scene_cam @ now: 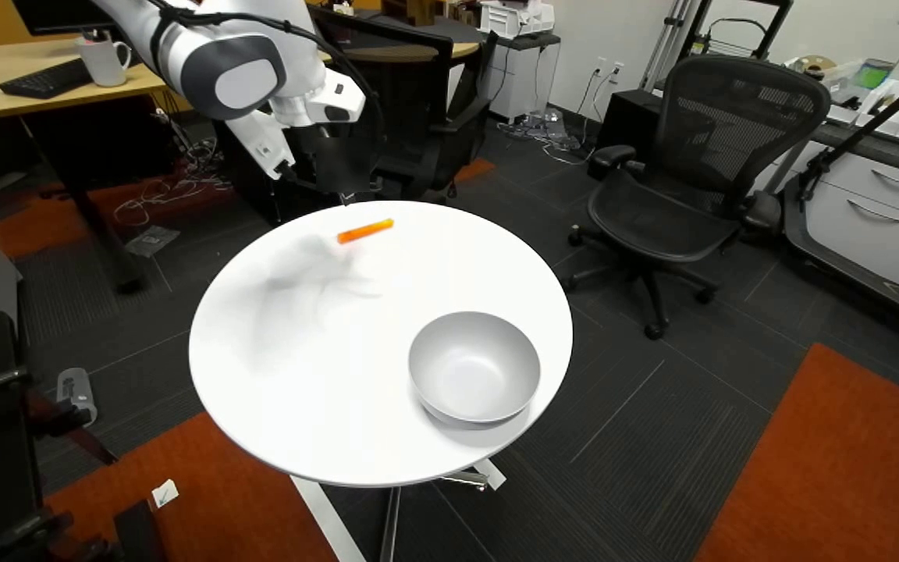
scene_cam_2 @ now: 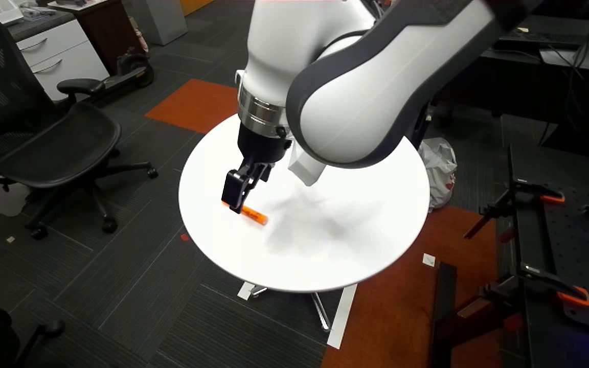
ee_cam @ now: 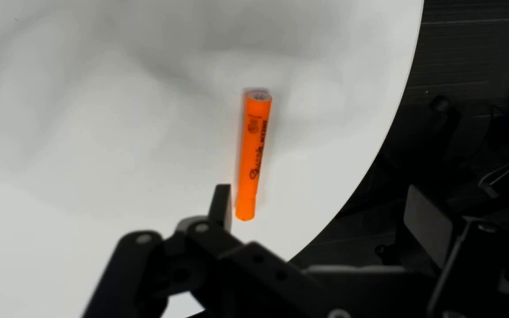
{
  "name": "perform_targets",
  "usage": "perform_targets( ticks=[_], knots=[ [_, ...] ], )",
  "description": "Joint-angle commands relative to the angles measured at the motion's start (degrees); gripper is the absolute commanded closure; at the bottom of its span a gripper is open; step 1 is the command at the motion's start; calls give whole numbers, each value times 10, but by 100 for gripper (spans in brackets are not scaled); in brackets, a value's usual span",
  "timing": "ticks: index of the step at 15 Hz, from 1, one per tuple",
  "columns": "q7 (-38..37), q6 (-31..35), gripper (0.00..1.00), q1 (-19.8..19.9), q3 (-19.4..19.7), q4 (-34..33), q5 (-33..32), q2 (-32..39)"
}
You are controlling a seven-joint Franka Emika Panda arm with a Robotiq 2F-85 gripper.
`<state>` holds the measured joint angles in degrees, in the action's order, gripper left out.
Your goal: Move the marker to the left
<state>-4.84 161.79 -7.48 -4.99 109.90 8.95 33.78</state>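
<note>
The orange marker [scene_cam: 365,231] lies flat on the white round table [scene_cam: 301,414], near its edge. In an exterior view the marker [scene_cam_2: 254,215] is partly hidden behind a finger of my gripper [scene_cam_2: 246,193]. In the wrist view the marker [ee_cam: 252,154] lies whole, its lower end just right of the left fingertip. My gripper [ee_cam: 320,212] is open with a wide gap and holds nothing. It appears to be above the table, with its right finger out past the table edge. In an exterior view the gripper is dark against the chair and hard to make out.
A grey bowl [scene_cam: 474,367] stands on the table near the edge, far from the marker. The arm hides it in the other view. Black chairs [scene_cam: 676,164] [scene_cam_2: 44,128] stand around the table. A black workbench [scene_cam_2: 570,245] with orange-handled clamps is close by.
</note>
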Motion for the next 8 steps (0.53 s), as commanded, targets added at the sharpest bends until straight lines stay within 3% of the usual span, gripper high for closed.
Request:
perform_targets(
  ticks=[1,3,4,8],
  knots=[
    [-13,32,0,-6,6,90,-12,-73],
    [-4,37,0,1,0,113,-10,-91],
    [-5,18,0,4,-4,63,-7,-52],
    [-5,18,0,4,-4,67,-7,-53]
  ],
)
